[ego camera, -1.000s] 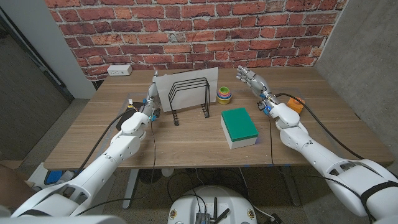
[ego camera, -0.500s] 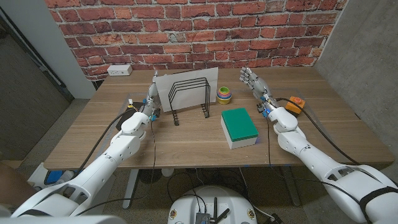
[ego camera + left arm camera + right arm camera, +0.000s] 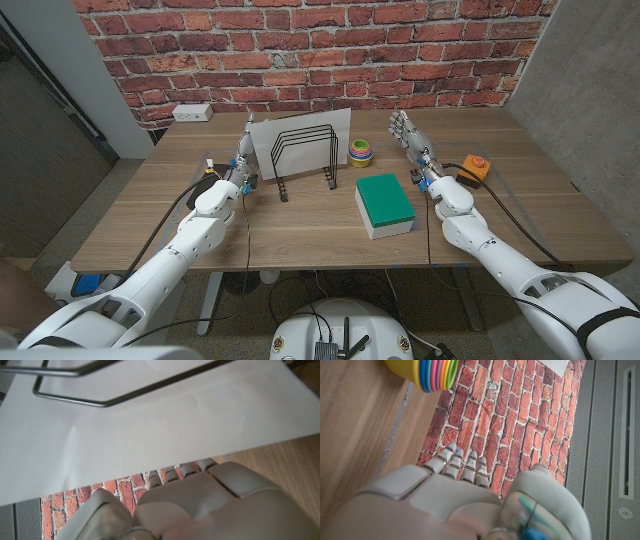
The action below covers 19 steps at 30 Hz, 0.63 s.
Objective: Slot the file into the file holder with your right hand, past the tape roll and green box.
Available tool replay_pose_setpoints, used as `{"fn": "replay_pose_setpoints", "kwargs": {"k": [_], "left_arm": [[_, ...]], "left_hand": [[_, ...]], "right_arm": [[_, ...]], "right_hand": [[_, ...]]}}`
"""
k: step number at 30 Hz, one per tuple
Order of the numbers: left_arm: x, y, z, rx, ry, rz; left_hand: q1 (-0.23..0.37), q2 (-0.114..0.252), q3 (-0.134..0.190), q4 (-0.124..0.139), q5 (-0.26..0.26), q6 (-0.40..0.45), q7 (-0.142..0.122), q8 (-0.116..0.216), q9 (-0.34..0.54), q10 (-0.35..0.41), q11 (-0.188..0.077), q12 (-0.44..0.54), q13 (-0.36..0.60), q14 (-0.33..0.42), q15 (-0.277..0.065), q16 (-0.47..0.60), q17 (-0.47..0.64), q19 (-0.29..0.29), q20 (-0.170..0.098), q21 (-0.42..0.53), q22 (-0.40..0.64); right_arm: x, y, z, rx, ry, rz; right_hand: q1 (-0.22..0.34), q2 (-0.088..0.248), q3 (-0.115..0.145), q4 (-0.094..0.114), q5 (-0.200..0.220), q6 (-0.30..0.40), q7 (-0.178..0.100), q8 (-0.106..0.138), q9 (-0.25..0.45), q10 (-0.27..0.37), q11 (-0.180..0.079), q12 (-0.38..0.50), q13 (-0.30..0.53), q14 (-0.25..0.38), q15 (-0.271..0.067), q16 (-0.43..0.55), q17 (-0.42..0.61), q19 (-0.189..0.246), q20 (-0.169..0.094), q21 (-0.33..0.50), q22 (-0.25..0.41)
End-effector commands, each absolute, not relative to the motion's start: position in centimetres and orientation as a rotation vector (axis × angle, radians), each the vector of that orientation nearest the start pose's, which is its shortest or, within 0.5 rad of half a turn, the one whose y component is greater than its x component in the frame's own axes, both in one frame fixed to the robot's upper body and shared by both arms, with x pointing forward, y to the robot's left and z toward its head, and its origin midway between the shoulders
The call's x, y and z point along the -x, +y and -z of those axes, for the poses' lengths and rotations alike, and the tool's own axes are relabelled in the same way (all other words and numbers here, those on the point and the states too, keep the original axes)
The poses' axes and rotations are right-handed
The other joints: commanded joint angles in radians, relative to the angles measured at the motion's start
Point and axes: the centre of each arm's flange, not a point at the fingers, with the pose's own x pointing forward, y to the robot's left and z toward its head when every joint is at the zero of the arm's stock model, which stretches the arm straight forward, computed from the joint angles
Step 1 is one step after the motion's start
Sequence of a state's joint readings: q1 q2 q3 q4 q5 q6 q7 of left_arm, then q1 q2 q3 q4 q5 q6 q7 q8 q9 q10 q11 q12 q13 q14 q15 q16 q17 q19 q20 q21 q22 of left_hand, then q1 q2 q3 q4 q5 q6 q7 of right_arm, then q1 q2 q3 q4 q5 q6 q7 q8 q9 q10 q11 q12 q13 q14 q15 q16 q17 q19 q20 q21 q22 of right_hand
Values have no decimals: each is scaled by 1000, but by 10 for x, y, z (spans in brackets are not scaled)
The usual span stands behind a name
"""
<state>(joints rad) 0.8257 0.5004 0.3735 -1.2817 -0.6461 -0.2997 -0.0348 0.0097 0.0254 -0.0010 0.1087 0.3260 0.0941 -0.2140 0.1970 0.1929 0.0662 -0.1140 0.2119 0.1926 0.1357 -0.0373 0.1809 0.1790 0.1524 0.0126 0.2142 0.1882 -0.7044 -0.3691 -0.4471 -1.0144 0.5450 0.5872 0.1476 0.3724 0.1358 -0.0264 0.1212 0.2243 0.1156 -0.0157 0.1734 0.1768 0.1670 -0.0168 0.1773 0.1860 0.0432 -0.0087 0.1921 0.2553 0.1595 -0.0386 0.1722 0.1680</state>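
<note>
Two hands logged at a wooden table [image 3: 150, 215], brick wall behind. Item: white file [image 3: 300, 138], upright at upper centre of the head view, apparently already seated at the back of the black wire file holder [image 3: 303, 155]; the left wrist view shows the sheet with the wire loops across it. Item: tape roll [image 3: 361, 152], a multicoloured ring just right of the holder. Item: green box [image 3: 385, 203], right of centre, nearer the table's front edge. Item: orange object [image 3: 474, 168] at right; white power strip [image 3: 191, 113] at upper left. Right hand [image 3: 410, 132]: raised right of the tape roll, fingers extended, holding nothing, well apart from the file. Left hand [image 3: 243, 160]: at the file's left edge; whether it grips or merely touches cannot be told. Status, as judged: slotting looks done; what remains is settling the right arm
</note>
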Motion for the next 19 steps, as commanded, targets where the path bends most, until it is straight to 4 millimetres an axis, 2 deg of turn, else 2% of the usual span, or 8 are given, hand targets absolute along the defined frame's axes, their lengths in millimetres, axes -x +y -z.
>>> {"fn": "replay_pose_setpoints", "kwargs": {"k": [1, 19], "left_arm": [[-655, 289, 24, 42, -601, 207], [-655, 289, 24, 42, -601, 207]], "left_hand": [[-2, 3, 3, 4, 9, 3, -5, 2, 4, 0, -9, 2, 5, 7, -4, 6, 2, 4, 2, 1, 4], [-2, 3, 3, 4, 9, 3, -5, 2, 4, -1, -9, 2, 5, 7, -3, 6, 2, 4, 1, 1, 4]], "right_arm": [[-667, -240, 24, 3, -724, -260], [-654, -256, 39, -35, -682, -226]], "right_hand": [[-13, 1, 0, 10, 8, -13, 3, -1, -1, -8, 1, 0, -1, -6, 1, -2, 1, -8, -12, 1, -1], [-37, 12, 0, 19, 13, -31, 11, 1, -1, -19, 6, 3, -1, -15, 3, 2, -1, -14, -19, 6, -1]]}}
